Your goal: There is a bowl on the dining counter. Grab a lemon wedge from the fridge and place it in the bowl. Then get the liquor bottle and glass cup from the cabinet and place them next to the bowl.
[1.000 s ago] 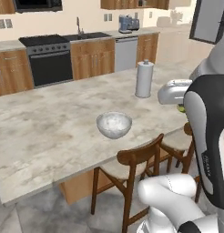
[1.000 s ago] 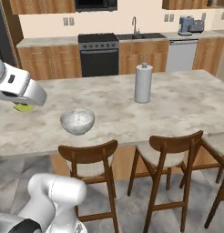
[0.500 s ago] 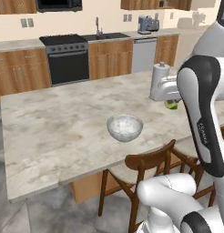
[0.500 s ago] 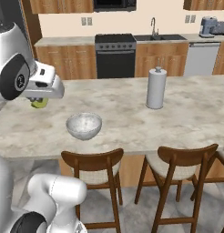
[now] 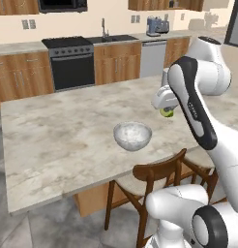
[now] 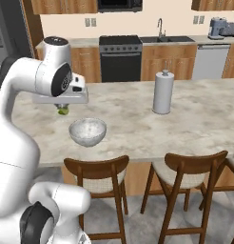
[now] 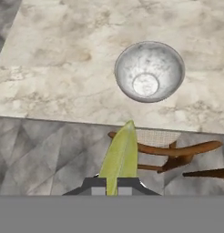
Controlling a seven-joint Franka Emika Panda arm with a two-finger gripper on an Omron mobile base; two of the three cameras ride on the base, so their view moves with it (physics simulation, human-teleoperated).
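A grey marbled bowl (image 5: 133,135) (image 6: 87,131) (image 7: 149,71) stands empty on the marble dining counter (image 5: 58,135) near its front edge. My gripper (image 5: 166,112) (image 6: 63,109) (image 7: 116,182) is shut on a yellow-green lemon wedge (image 5: 166,113) (image 6: 63,111) (image 7: 120,157). It hangs short of the counter's front edge, in front of the bowl and higher than its rim. In the hand view the wedge stands up from between the fingertips, with the bowl beyond it.
A white paper towel roll (image 6: 162,92) stands upright on the counter, right of the bowl. Wooden stools (image 6: 101,175) (image 5: 155,177) are tucked under the front edge. Stove (image 6: 120,57), sink and dishwasher line the far wall.
The base has driven along the counter, so both base views have shifted. The gripper, still holding the wedge, now hangs closer to the bowl.
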